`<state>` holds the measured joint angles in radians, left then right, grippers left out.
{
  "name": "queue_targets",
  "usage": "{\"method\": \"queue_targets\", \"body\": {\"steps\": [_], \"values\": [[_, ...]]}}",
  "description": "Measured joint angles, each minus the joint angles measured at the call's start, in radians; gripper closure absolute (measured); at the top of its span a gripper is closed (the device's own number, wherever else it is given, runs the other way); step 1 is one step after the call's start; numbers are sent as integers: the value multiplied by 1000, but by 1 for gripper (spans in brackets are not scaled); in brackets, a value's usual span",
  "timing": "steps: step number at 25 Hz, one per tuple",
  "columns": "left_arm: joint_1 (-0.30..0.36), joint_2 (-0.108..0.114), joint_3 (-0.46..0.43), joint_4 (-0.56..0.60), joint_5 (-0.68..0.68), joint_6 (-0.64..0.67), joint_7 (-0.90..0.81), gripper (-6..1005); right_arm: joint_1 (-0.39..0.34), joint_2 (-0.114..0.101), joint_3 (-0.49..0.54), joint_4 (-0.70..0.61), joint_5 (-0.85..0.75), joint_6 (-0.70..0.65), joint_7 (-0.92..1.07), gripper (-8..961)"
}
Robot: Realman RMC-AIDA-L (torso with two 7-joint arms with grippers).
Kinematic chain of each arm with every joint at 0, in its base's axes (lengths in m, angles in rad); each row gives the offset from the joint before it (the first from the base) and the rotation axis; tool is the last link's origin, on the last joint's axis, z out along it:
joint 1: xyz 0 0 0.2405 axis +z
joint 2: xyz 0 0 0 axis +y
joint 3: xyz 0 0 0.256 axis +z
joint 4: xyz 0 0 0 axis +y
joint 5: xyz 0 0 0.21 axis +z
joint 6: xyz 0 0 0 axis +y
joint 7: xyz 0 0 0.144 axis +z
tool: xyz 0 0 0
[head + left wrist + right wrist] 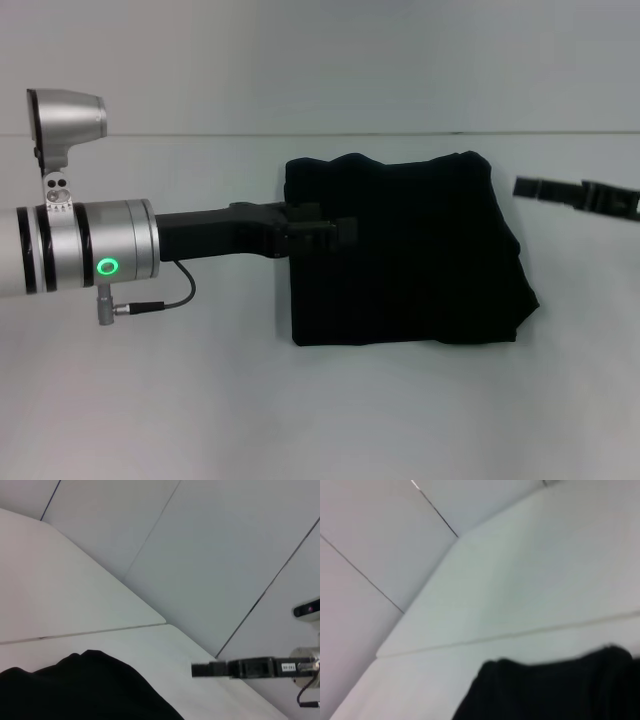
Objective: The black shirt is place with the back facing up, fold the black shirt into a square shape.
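I count one black shirt, folded into a rough rectangle on the white tabletop. Two pincers are in view. My left pincer reaches over the shirt's near-left edge, its tip against the dark fabric; it is open. My right pincer hangs just beyond the shirt's opposite side, apart from the cloth, and I cannot tell whether it is clenched or released.

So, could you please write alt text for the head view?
A black shirt, folded into a rough square, lies on a white table. The left gripper reaches over its left edge; the right gripper hangs clear to the right.
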<state>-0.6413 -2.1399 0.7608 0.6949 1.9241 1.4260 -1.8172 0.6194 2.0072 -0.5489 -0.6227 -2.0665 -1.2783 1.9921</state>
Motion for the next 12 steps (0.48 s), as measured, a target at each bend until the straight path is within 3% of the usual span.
{"method": "queue_targets", "body": {"steps": [5,12], "values": [[-11,3,-19,6,-7,-1,-2,171,18,3,1,-8,66,29,-110,280],[-53,14,-25,0,-19,-31,-25,110,35,-40,-1,-11,92,21,-144,105]]}}
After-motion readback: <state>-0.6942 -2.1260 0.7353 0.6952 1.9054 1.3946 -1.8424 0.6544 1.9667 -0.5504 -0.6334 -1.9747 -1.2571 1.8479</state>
